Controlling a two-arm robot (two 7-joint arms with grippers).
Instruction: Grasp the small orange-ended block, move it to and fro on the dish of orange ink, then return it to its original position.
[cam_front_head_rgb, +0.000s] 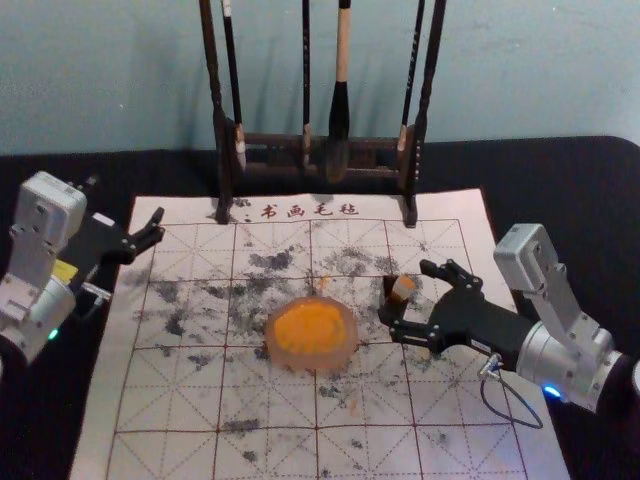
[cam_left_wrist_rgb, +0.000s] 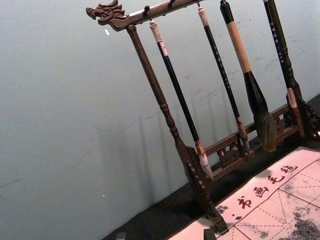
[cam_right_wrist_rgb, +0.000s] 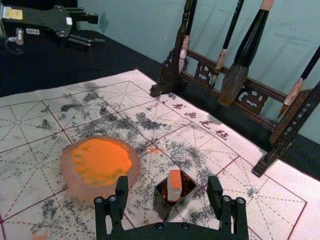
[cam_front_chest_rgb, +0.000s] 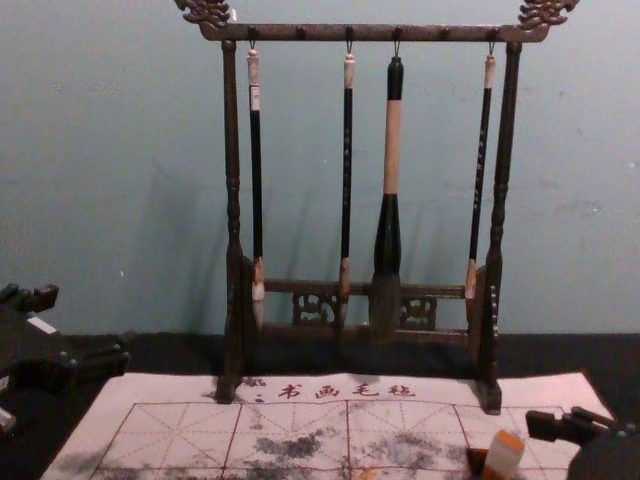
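Observation:
The orange-ended block (cam_front_head_rgb: 403, 289) stands upright in a small dark square holder (cam_front_head_rgb: 388, 300), right of the round dish of orange ink (cam_front_head_rgb: 312, 332). My right gripper (cam_front_head_rgb: 411, 298) is open at the block's right side. In the right wrist view, the block (cam_right_wrist_rgb: 174, 186) and its holder (cam_right_wrist_rgb: 163, 204) show between the parted fingertips of the right gripper (cam_right_wrist_rgb: 168, 187), which do not touch them; the dish (cam_right_wrist_rgb: 75, 175) is beside them. My left gripper (cam_front_head_rgb: 124, 210) stands open off the mat's left edge, and its fingertips (cam_left_wrist_rgb: 209, 234) peek in at the left wrist view's border.
A dark wooden rack (cam_front_chest_rgb: 232, 200) with several hanging brushes stands at the mat's far edge, against the wall. The ink-stained paper mat (cam_front_head_rgb: 165, 400) lies on a black-covered table (cam_front_head_rgb: 590, 180). The large brush (cam_front_chest_rgb: 388, 240) hangs low, right of the rack's middle.

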